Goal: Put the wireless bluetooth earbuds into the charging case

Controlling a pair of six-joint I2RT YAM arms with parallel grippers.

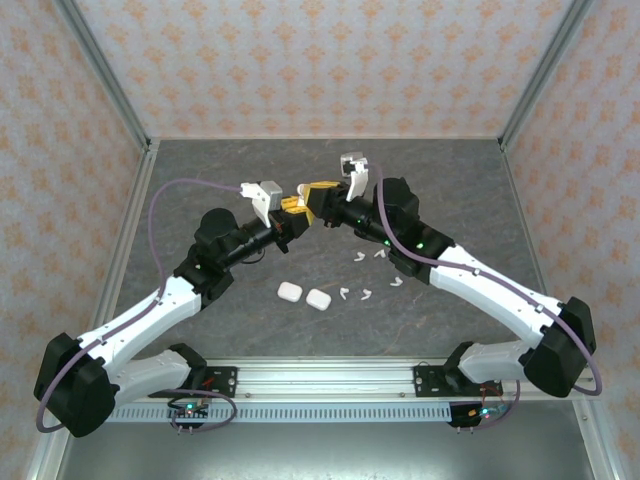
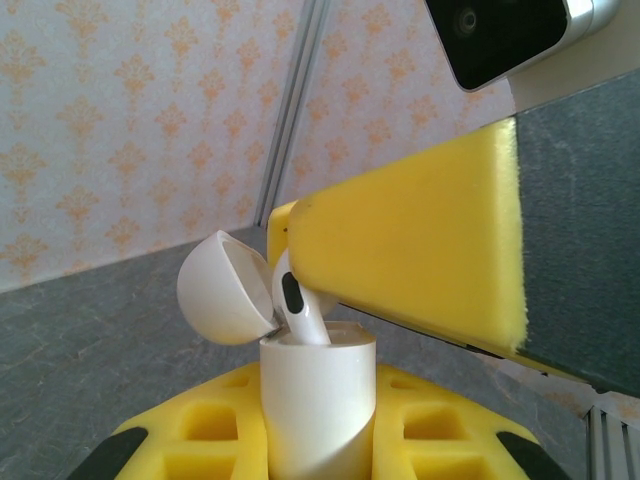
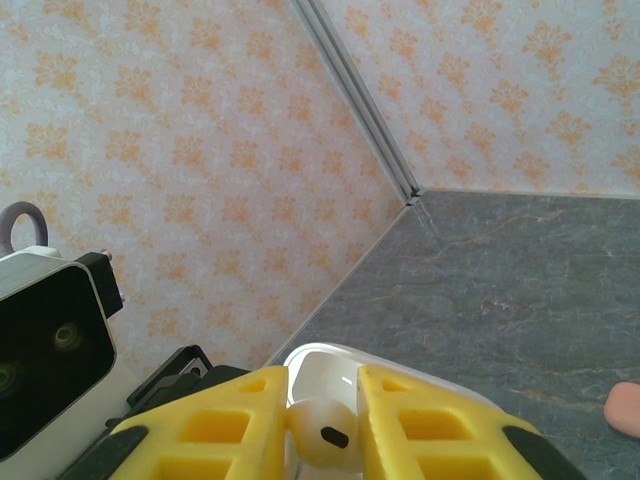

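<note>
A white charging case [image 2: 318, 400] stands upright between the yellow pads of my left gripper [image 2: 318, 425], which is shut on it. Its lid [image 2: 222, 288] hangs open to the left. A white earbud [image 2: 297, 305] leans with its stem down in the case's mouth and its head still above the rim. My right gripper [image 3: 322, 388] is opening around that earbud's head [image 3: 325, 432], and one of its yellow fingers [image 2: 420, 270] reaches over the case. In the top view the left gripper [image 1: 288, 210] and the right gripper [image 1: 310, 200] meet above the table's middle.
Two closed white cases [image 1: 289, 292] [image 1: 319, 299] lie in front of the arms. Several loose white earbuds are scattered to their right [image 1: 343, 293] [image 1: 366, 294] [image 1: 380, 254]. A coral-pink thing [image 3: 625, 408] lies on the grey table [image 1: 220, 170]. Patterned walls enclose the table.
</note>
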